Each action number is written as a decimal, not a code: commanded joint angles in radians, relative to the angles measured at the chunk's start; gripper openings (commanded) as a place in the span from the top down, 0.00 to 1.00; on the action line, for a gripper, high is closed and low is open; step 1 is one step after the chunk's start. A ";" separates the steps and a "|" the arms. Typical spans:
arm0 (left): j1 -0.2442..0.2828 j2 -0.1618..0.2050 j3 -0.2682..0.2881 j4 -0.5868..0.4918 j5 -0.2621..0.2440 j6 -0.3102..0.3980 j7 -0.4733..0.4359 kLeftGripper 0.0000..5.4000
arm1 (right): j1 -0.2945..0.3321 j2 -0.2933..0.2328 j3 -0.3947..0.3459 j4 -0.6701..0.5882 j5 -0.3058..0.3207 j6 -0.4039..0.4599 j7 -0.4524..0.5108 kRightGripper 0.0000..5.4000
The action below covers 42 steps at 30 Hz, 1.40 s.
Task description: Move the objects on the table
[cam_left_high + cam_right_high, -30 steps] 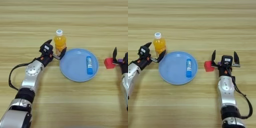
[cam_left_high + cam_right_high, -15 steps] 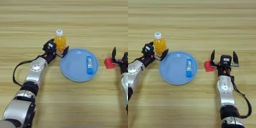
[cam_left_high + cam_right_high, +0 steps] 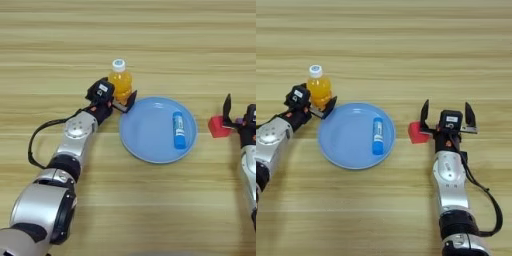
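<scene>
Left eye view, left end effector (image 3: 121,100) open beside orange-drink bottle (image 3: 120,81) at plate rim (image 3: 131,145), right end effector (image 3: 447,114) spread beside red cube (image 3: 416,132)

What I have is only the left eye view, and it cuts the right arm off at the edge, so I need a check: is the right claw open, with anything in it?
Observer: The right claw is open. Both fingers stand spread wide apart, and the gap between them is empty.
Operator: And the red cube, is it inside that gap?
Observer: No. The red cube lies outside it, on the plate side of the claw's left finger. I cannot tell whether they touch.
Operator: Anything beside the arm that I should know of?
Observer: A black cable loops out on the outer side of the right arm, down near the picture's lower edge.
</scene>
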 commanded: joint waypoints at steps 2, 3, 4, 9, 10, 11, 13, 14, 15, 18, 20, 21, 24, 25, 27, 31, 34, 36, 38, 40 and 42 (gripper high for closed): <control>-0.033 -0.002 0.008 0.026 0.014 -0.020 0.011 0.00 | -0.009 0.005 0.001 -0.017 -0.003 0.017 -0.009 0.00; -0.034 -0.002 0.009 0.028 0.014 -0.022 0.012 0.00 | -0.009 0.005 0.001 -0.017 -0.003 0.017 -0.009 0.00; -0.035 -0.002 0.009 0.030 0.013 -0.024 0.012 0.00 | -0.009 0.005 0.001 -0.016 -0.003 0.017 -0.009 0.00; -0.040 -0.004 0.017 0.030 0.008 -0.033 0.009 0.00 | -0.011 0.005 0.001 -0.014 -0.003 0.016 -0.009 0.00; -0.041 -0.005 0.019 0.028 0.006 -0.037 0.009 0.00 | -0.011 0.005 0.001 -0.014 -0.004 0.016 -0.009 0.00; -0.041 -0.007 0.023 0.026 0.002 -0.041 0.009 0.00 | -0.011 0.005 0.001 -0.014 -0.004 0.016 -0.009 0.00; -0.042 -0.010 0.031 0.021 -0.005 -0.049 0.004 0.02 | -0.010 0.006 0.001 -0.014 -0.004 0.016 -0.010 0.00; -0.042 -0.011 0.034 0.020 -0.007 -0.052 0.001 0.04 | -0.010 0.006 0.001 -0.014 -0.004 0.016 -0.010 0.00; -0.043 -0.012 0.036 0.019 -0.008 -0.054 0.000 0.05 | -0.010 0.006 0.001 -0.014 -0.004 0.016 -0.010 0.00; -0.043 -0.014 0.042 0.020 -0.006 -0.059 -0.001 0.09 | -0.010 0.006 0.001 -0.014 -0.004 0.016 -0.010 0.00; -0.042 -0.016 0.046 0.019 -0.008 -0.064 -0.007 0.13 | -0.010 0.006 0.001 -0.014 -0.004 0.016 -0.010 0.00; -0.041 -0.017 0.047 0.018 -0.009 -0.066 -0.010 0.15 | -0.010 0.006 0.001 -0.014 -0.004 0.016 -0.010 0.00; -0.041 -0.020 0.051 0.016 -0.011 -0.072 -0.017 0.21 | -0.010 0.006 0.001 -0.013 -0.004 0.016 -0.010 0.00; -0.041 -0.021 0.052 0.015 -0.013 -0.074 -0.019 0.23 | -0.011 0.006 0.001 -0.013 -0.004 0.016 -0.010 0.00; -0.041 -0.022 0.055 0.014 -0.014 -0.076 -0.021 0.27 | -0.011 0.006 0.001 -0.013 -0.004 0.016 -0.010 0.00; -0.045 -0.021 0.064 0.018 -0.014 -0.075 -0.020 0.34 | -0.011 0.006 0.001 -0.014 -0.005 0.017 -0.011 0.00; -0.047 -0.020 0.070 0.019 -0.013 -0.075 -0.022 0.36 | -0.012 0.006 0.001 -0.013 -0.006 0.017 -0.011 0.00; -0.051 -0.019 0.073 0.016 -0.014 -0.075 -0.023 0.36 | -0.012 0.006 0.001 -0.011 -0.006 0.016 -0.011 0.00; -0.057 -0.017 0.078 0.011 -0.017 -0.074 -0.025 0.36 | -0.013 0.005 0.002 -0.009 -0.006 0.015 -0.012 0.00; -0.066 -0.014 0.084 0.006 -0.018 -0.075 -0.024 0.36 | -0.014 0.005 0.005 -0.008 -0.009 0.014 -0.013 0.00; -0.076 -0.012 0.090 0.004 -0.019 -0.076 -0.021 0.36 | -0.014 0.005 0.011 -0.011 -0.015 0.012 -0.015 0.00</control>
